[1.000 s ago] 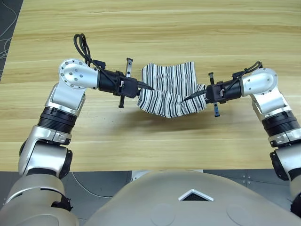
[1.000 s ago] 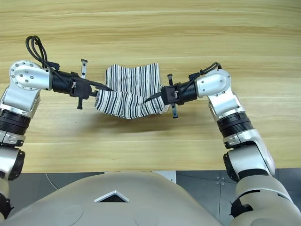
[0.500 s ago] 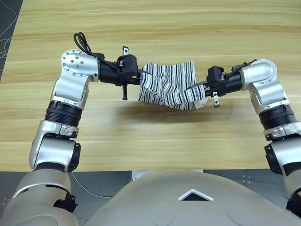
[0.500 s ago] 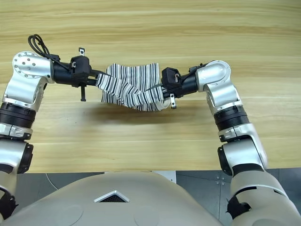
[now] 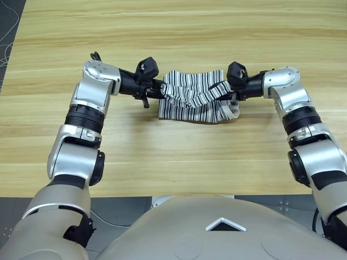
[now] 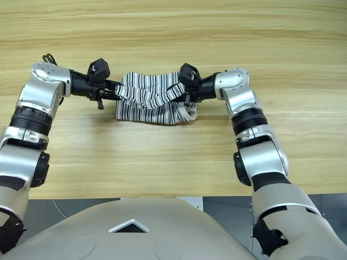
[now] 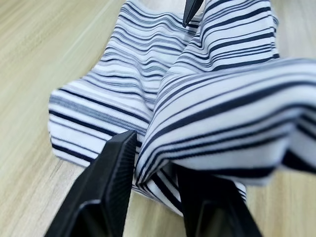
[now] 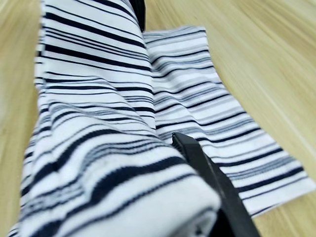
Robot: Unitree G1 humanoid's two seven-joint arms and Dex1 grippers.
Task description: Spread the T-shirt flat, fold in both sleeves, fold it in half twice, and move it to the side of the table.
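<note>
The black-and-white striped T-shirt [image 5: 196,103] lies folded into a small bundle at the middle of the wooden table [image 5: 179,157]. My left gripper [image 5: 162,92] is opening at the shirt's left edge and is letting that edge go. My right gripper [image 5: 224,89] is opening at the right edge at the same height. Between them a lifted band of cloth sags over the lower layers. In the left wrist view the striped cloth [image 7: 212,98] lies loosely between the parted black fingers [image 7: 106,187]. In the right wrist view one black finger [image 8: 207,173] lies against a thick roll of cloth [image 8: 113,182].
Bare wood stretches to the left, to the right and beyond the shirt. The table's near edge [image 5: 162,194] runs close to me. Dark floor [image 5: 10,21] shows past the table's far left corner.
Both grippers have carried the shirt's near edge down and away from me, over the far half. The hanging fold is flatter now and the bundle is narrower front to back.
</note>
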